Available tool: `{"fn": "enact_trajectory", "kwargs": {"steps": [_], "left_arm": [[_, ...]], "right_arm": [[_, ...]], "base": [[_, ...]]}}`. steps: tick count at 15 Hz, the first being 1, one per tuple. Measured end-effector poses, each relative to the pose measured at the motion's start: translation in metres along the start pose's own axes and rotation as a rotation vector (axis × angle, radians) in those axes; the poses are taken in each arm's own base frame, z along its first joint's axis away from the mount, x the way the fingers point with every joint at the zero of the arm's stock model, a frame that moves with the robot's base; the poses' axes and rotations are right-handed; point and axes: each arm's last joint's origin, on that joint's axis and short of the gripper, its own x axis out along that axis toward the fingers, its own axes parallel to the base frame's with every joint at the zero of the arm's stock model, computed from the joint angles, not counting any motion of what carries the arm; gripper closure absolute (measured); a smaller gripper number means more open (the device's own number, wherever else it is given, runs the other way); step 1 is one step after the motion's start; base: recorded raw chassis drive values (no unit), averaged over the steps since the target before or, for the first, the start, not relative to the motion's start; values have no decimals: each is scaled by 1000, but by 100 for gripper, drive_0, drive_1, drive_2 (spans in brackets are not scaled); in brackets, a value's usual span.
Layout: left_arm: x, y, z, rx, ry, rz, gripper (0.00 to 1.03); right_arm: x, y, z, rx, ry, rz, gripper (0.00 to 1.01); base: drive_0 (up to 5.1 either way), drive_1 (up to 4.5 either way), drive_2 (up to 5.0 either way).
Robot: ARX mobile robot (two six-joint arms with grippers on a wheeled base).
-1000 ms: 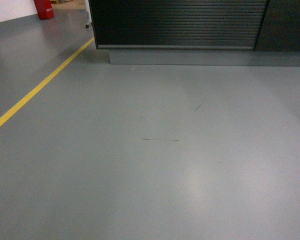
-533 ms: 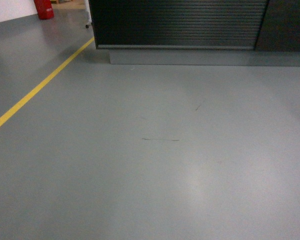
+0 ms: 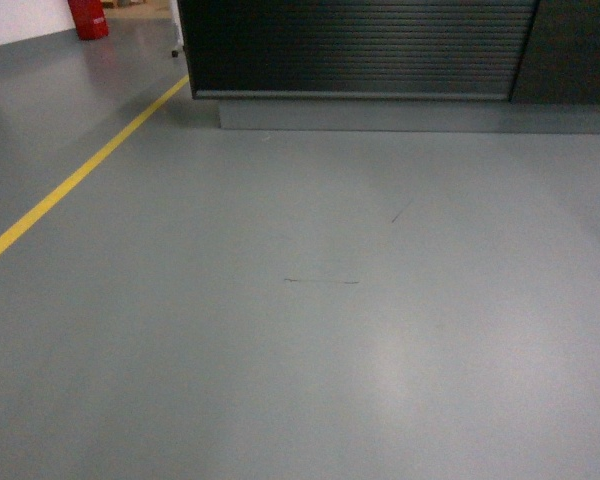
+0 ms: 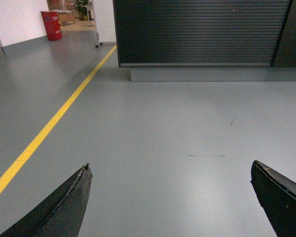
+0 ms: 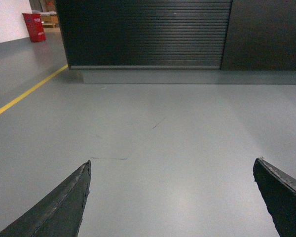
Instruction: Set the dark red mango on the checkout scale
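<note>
Grey floor (image 3: 310, 330) runs up to the dark ribbed checkout (image 3: 360, 45) — both grippers, left (image 4: 170, 197) and right (image 5: 170, 197), hang with jaws spread wide, holding nothing.

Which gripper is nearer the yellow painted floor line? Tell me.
Left. The left gripper sits just right of the yellow painted floor line; the right gripper sits further right, with the line far off its left side.
</note>
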Motion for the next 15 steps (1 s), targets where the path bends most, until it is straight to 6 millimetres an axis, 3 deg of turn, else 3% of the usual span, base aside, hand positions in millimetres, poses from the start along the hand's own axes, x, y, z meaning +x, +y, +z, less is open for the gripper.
{"fn": "enact_trajectory", "kwargs": {"steps": [15], "left_arm": [[0,0,0,0,2,0,5]], "right_arm": [[0,0,0,0,3,-1,3]], "base": [[3,425,-419]]}}
